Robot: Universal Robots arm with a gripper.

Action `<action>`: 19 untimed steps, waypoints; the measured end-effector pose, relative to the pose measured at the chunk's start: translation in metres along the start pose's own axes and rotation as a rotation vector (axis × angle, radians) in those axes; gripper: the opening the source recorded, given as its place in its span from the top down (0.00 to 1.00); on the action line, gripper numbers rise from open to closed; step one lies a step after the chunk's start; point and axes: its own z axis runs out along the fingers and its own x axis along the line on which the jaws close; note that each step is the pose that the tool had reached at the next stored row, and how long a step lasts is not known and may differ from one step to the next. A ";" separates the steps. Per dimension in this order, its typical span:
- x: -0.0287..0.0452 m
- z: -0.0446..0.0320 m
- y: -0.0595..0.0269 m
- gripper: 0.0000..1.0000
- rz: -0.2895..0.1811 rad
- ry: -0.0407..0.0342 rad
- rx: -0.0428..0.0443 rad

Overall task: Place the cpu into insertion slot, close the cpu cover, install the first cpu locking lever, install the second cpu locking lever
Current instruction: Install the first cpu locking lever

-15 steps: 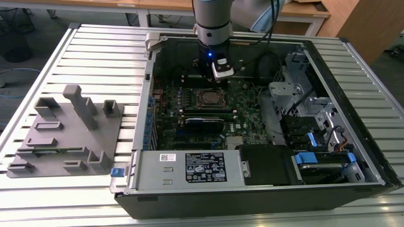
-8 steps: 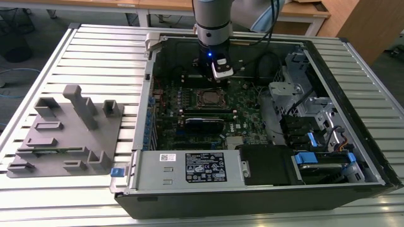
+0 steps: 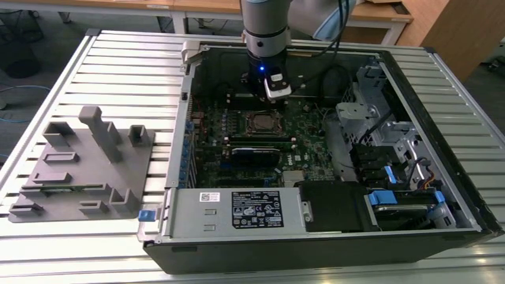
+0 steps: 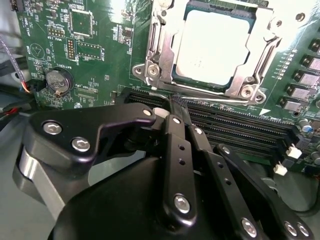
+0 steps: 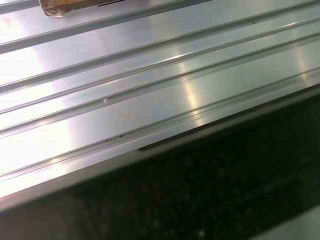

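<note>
Ribbed metal table; wooden desks behind, seemingly grey floor.

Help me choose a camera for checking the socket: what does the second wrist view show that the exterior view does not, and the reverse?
The second wrist view adds the cpu seated with the cpu cover lying flat around it, and a coin battery. The exterior view adds the open computer case, its labelled power supply and a grey fixture on the slatted table at the exterior view's left. Shared: the green board, the insertion slot and the gripper, shut, just beside that slot.
</note>
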 end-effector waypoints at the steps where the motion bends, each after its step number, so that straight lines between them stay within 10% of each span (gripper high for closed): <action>1: 0.0003 0.0002 -0.0002 0.89 0.000 -0.0042 -0.0016; 19: 0.0065 0.0002 -0.0034 0.89 0.000 -0.0380 -0.0138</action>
